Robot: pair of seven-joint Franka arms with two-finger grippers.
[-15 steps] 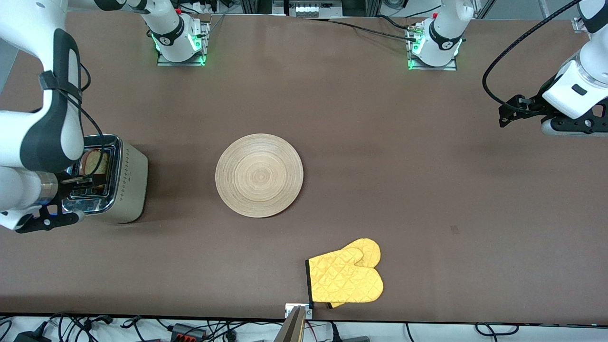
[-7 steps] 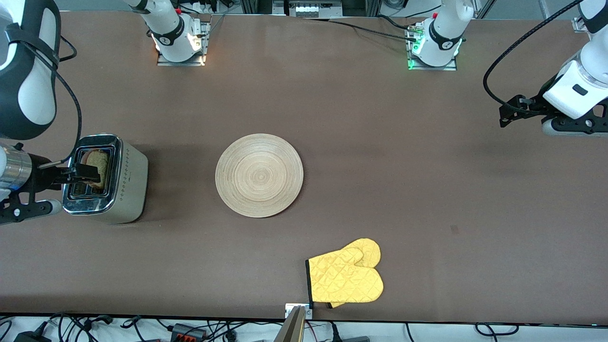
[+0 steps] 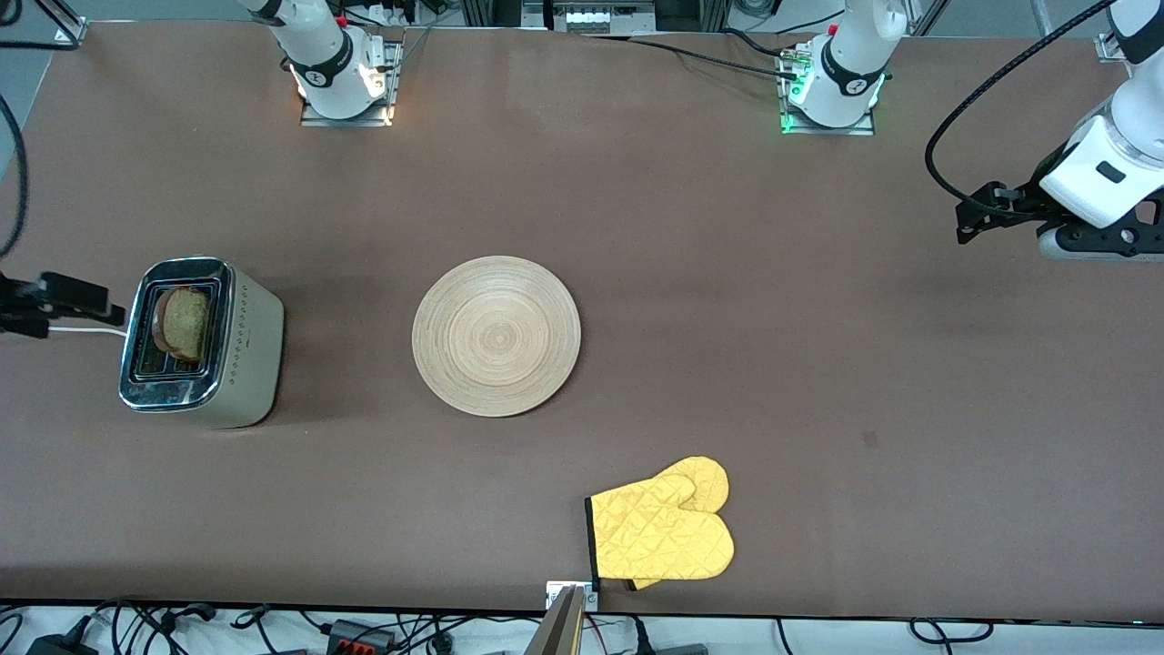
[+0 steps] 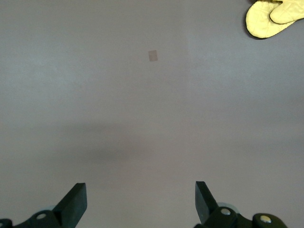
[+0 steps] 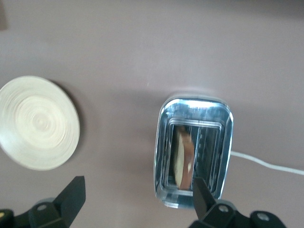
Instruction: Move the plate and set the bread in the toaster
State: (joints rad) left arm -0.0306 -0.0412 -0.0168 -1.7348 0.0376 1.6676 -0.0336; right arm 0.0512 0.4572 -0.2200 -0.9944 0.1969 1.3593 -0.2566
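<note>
Brown table (image 3: 727, 273); both end effectors, left (image 4: 141, 199) and right (image 5: 137, 199), hover spread apart, holding nothing

lab | arm bases (image 3: 344, 80) bolted to table (image 3: 727, 273) | cables (image 3: 364, 628) along edge

Top of the boxy chrome-topped toaster (image 3: 202, 341) is unobstructed from above: one slot is filled by the brown bread slice (image 3: 185, 323), the slot beside it is open. The round tan wooden plate (image 3: 496, 336) sits mid-table, well apart from the toaster, with bare brown tabletop (image 3: 727, 273) between them. The yellow quilted oven mitt (image 3: 662, 533) lies at the table edge nearest the front camera, apart from the plate.
</note>
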